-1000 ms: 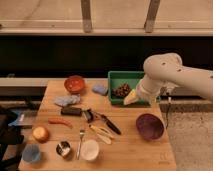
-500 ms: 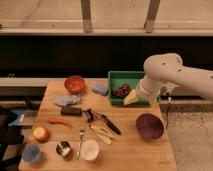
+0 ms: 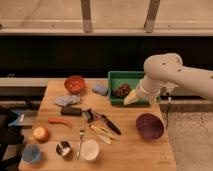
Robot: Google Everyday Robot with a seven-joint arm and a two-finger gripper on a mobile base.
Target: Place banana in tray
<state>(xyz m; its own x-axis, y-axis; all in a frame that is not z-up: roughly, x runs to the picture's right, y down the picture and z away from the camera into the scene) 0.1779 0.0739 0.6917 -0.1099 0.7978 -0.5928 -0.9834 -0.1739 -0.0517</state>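
- At the front of the wooden table [image 3: 135, 152], far in front of the green tray [image 3: 116, 79] and left of it in view, 3 small containers stand in a row: a blue cup [image 3: 31, 153], a metal cup [image 3: 63, 148] and a white cup [image 3: 90, 149]. What they hold cannot be made out.
- A silver fork [image 3: 80, 142] lies between the metal cup and the white cup, pointing towards the tray.
- The banana [image 3: 101, 132] lies flat on the table, well in front of the tray and a little left of its left end. Nothing holds it.
- A dark knife [image 3: 111, 125] lies just on the tray side of the banana.
- A round purple bowl [image 3: 150, 126] sits in front of the tray's right end; its inside shows plain purple.
- An orange round fruit [image 3: 41, 133] and a thin red chili [image 3: 60, 121] lie far left of the tray.
- The gripper [image 3: 130, 98] hangs at the tray's front wall, near its middle, with its jaws spread and nothing between them.
- The tray holds 1 dark brown lumpy thing [image 3: 121, 90] near its front.
- A blue sponge [image 3: 100, 89] lies just left of the tray, and an orange bowl [image 3: 75, 83] further left, its inside a plain orange-red.
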